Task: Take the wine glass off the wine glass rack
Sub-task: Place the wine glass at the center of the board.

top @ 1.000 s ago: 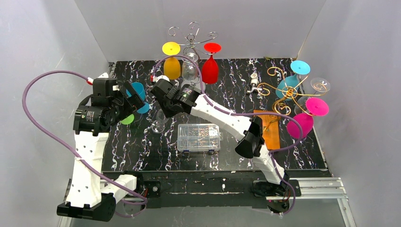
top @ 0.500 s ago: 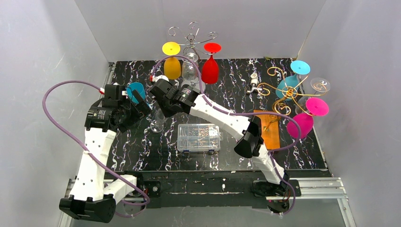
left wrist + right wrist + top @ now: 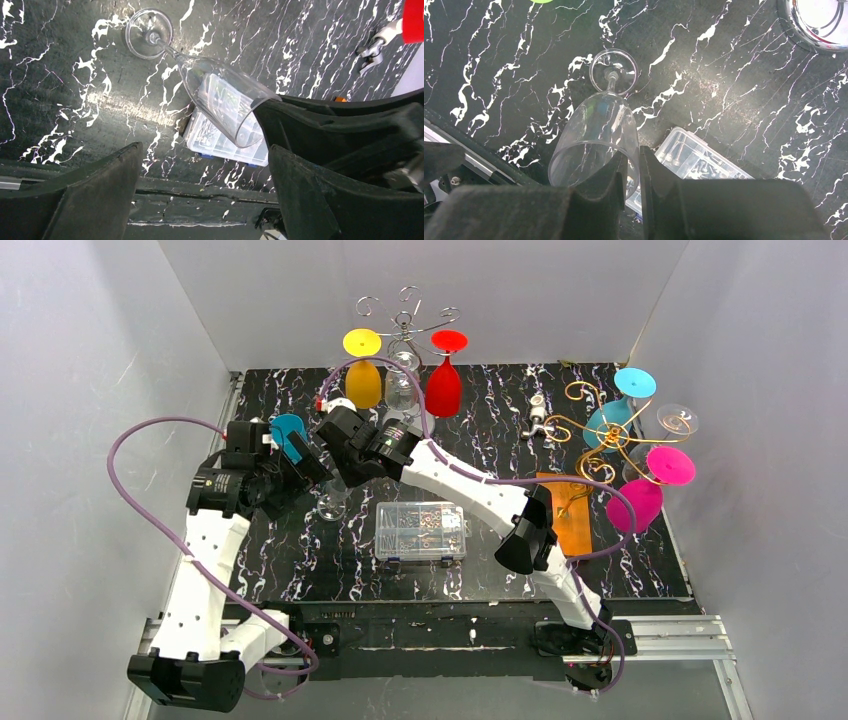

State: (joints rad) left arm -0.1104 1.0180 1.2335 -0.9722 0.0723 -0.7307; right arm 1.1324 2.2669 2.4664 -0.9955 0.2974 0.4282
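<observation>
One clear wine glass [image 3: 594,132] stands off the rack [image 3: 405,315], centre-left; the right gripper [image 3: 633,155] pinches its rim, the left gripper [image 3: 205,150] gapes empty.

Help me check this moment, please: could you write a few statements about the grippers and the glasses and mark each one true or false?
1. The right gripper is shut on the rim of the clear wine glass. True.
2. The left gripper grips a glass. False: it is open, with nothing between its fingers.
3. A yellow glass and a red glass hang on the silver rack. True.
4. The clear wine glass is held foot up. False: its foot points down at the table, and the open end of the bowl is at the gripper.
</observation>
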